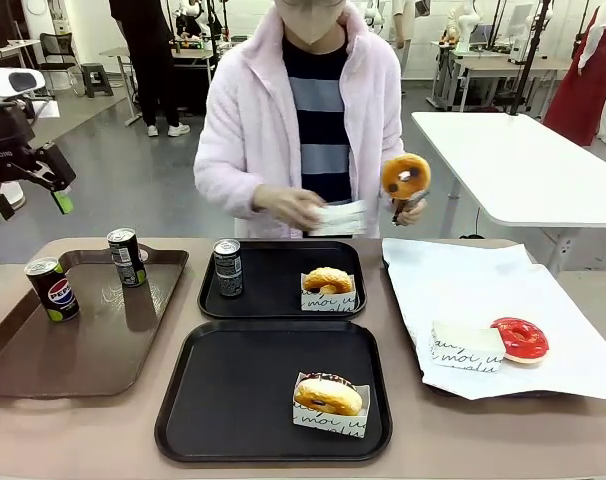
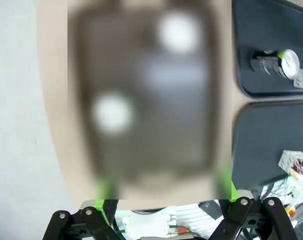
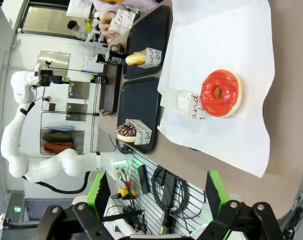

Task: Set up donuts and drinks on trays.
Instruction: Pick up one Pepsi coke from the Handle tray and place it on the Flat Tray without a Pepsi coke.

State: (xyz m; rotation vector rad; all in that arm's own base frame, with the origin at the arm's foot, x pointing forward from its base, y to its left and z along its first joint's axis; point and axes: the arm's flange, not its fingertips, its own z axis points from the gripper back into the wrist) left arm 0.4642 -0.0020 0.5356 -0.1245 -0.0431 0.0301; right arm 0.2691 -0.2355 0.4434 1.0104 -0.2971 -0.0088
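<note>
Black trays, two of them, lie in the middle of the counter [image 1: 503, 440], one behind the other. On the far tray [image 1: 281, 300] a grey-black can [image 1: 228, 267] stands upright at the left and a plain donut [image 1: 328, 279] sits in its paper sleeve at the right. The near tray [image 1: 233, 390] carries a chocolate donut [image 1: 328, 396] in a sleeve near its right front corner. At the left a brown tray [image 1: 83, 350] holds a Pepsi can [image 1: 52, 290] at its left rim and a grey can [image 1: 127, 257] near its far edge, both upright and apart. At the right, on white paper [image 1: 463, 280], a red donut [image 1: 520, 338] lies touching an empty sleeve [image 1: 466, 347]. The person at the far side holds a fourth donut [image 1: 406, 176] up with a dark tool in one hand [image 1: 411, 208] and a loose sleeve [image 1: 340, 217] in the other hand [image 1: 293, 207]. The left pincer [image 2: 164, 192] hangs high above the brown tray, its fingers apart and empty. The right pincer [image 3: 156, 192] is also spread apart, holding nothing, high over the counter with the red donut in front of it.
</note>
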